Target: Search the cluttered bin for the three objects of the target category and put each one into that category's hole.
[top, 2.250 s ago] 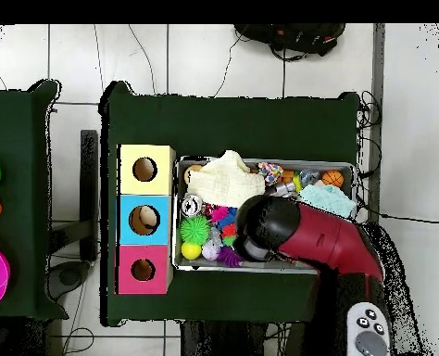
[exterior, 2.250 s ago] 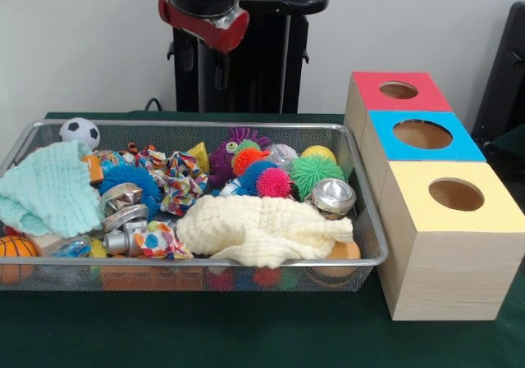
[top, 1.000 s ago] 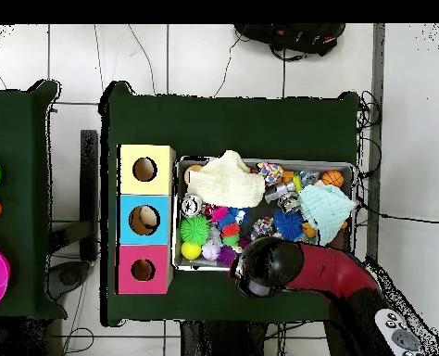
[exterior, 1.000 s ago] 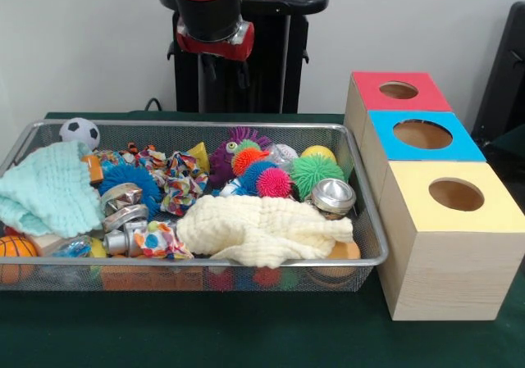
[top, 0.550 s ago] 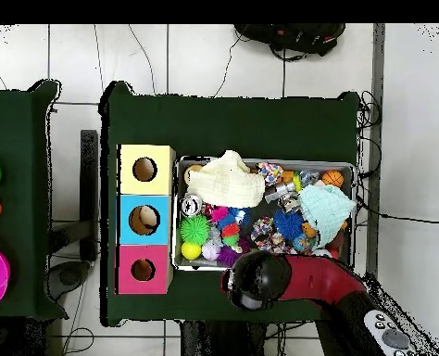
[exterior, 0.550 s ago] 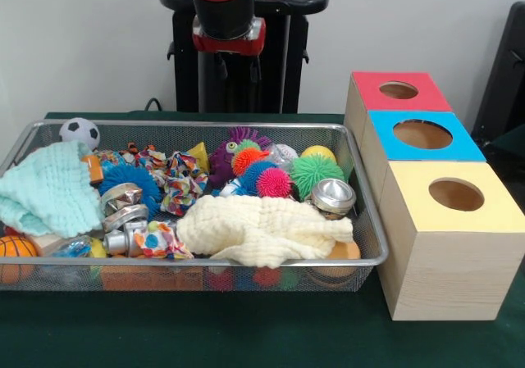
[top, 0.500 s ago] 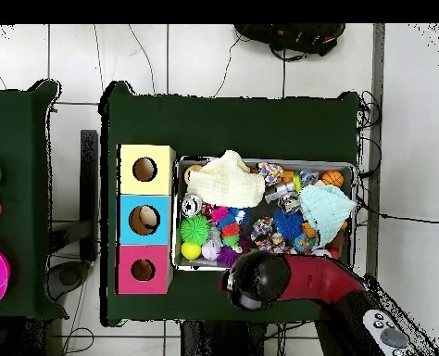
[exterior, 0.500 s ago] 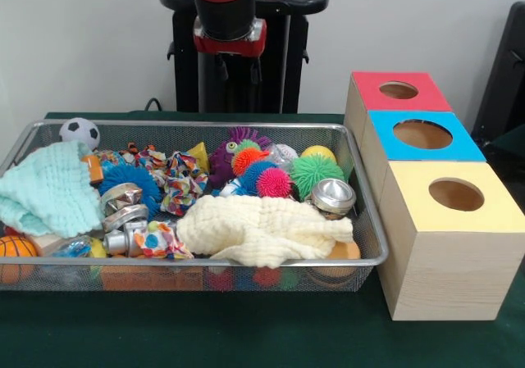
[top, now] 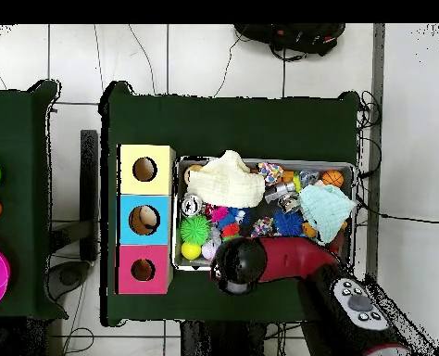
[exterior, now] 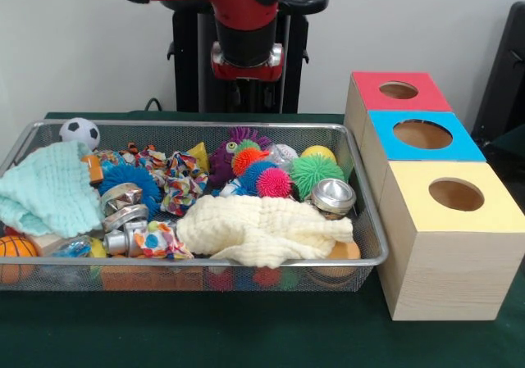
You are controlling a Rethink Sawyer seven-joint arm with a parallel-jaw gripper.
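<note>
End effector hangs above the far rim of the wire bin, over the purple spiky toy; it is spread wide open. Target category unknown; candidates, e.g. green spiky ball, lie at the bin's end nearest the three-hole box. Descend vertically onto one exposed item, avoiding the cream cloth.

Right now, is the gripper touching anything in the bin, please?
Apart. The front view shows the gripper hanging well above the bin, against the pedestal, with open space between it and the toys.
</note>
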